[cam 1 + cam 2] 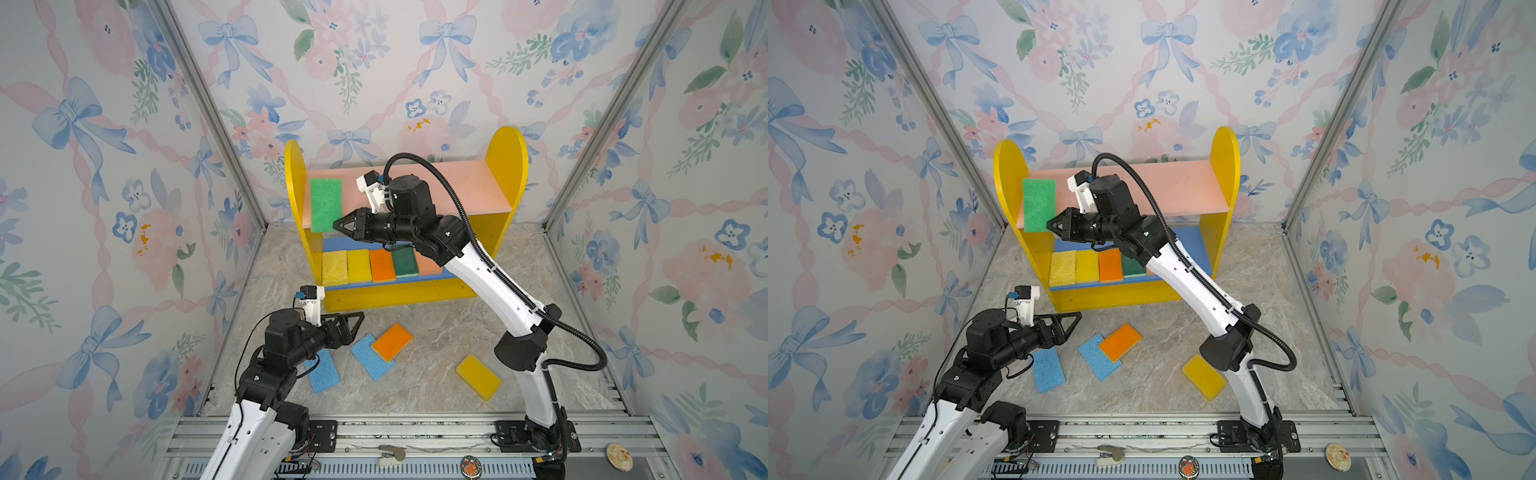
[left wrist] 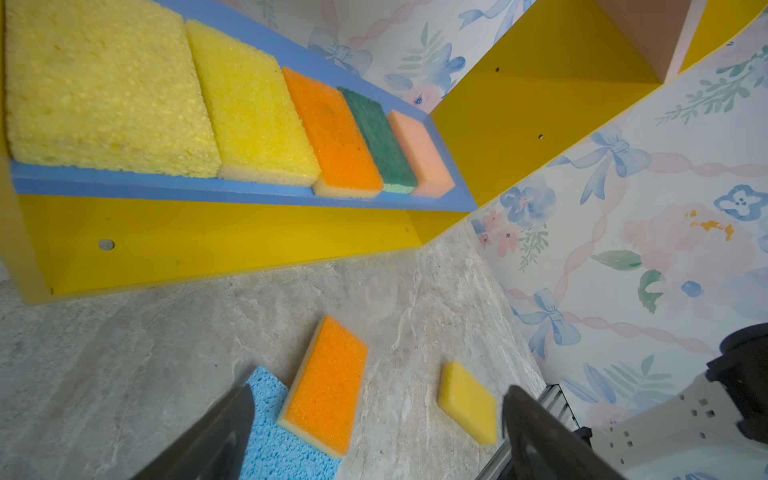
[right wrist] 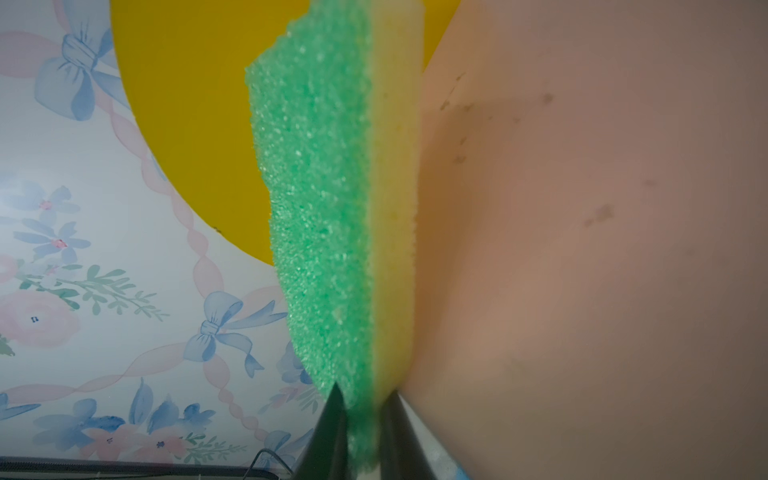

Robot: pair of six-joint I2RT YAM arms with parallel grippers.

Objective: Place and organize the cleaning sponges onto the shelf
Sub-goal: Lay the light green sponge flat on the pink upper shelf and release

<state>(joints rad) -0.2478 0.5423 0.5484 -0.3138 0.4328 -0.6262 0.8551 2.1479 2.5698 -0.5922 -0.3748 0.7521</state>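
R fingers [image 3: 328, 436] clamp green sponge [image 1: 326, 203] above shelf [image 1: 505, 166] pink board; L fingers [image 2: 216, 440] spread, empty, in front of shelf.

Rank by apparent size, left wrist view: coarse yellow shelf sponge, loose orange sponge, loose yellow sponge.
Largest first:
coarse yellow shelf sponge
loose orange sponge
loose yellow sponge
Camera nearness may inflate the first.
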